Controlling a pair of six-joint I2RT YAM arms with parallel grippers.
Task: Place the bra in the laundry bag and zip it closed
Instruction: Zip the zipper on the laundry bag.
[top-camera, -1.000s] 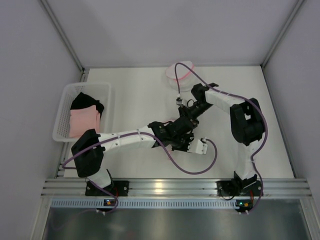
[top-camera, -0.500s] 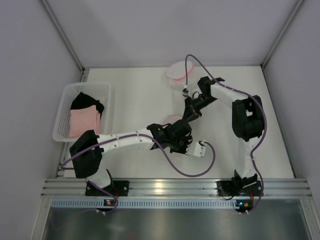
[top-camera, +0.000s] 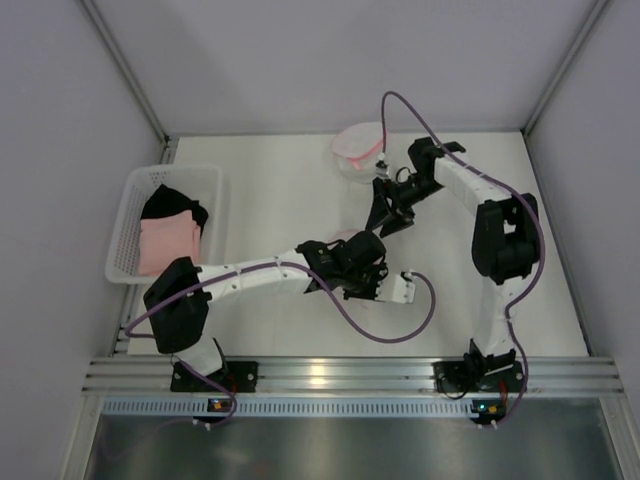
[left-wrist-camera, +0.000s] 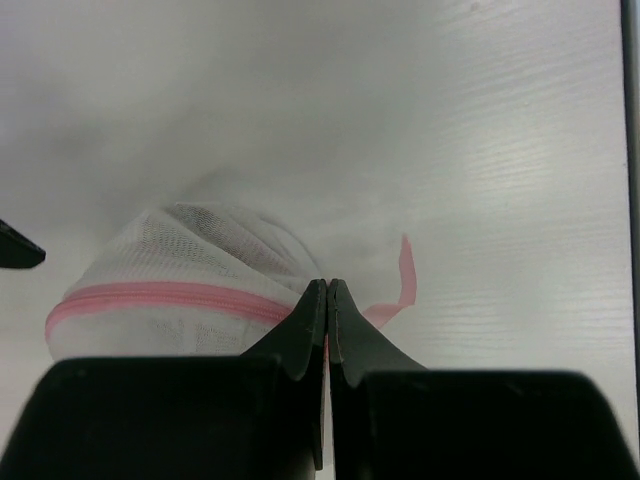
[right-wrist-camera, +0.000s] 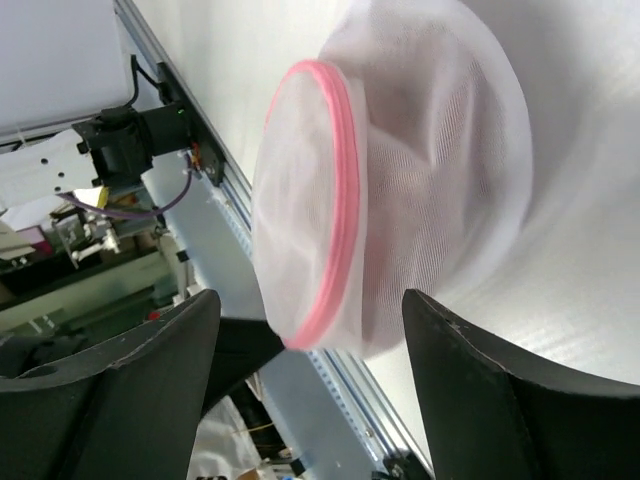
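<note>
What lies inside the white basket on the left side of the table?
The basket holds a black garment and, nearer the arms, a folded pink garment. Anything under them is covered and cannot be seen.

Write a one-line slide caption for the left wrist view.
Left gripper, jaws shut on the pink zipper of a white mesh laundry bag.

Seen from above, the left tool (top-camera: 352, 252) covers nearly all of the bag (top-camera: 344, 236), and only a pink sliver shows. In the left wrist view the tool's black body hides the bag's near side. Whether the pressed-together fingertips (left-wrist-camera: 318, 300) pinch the pull of the zip (left-wrist-camera: 170, 296) is too small to tell. A dark tip (left-wrist-camera: 15, 248) is cut off by the left edge. The mesh is cloudy, so what lies inside cannot be told. The spread fingers (right-wrist-camera: 100, 400) of the right tool (right-wrist-camera: 310, 300) are blurred and cut off at the bottom edge.
</note>
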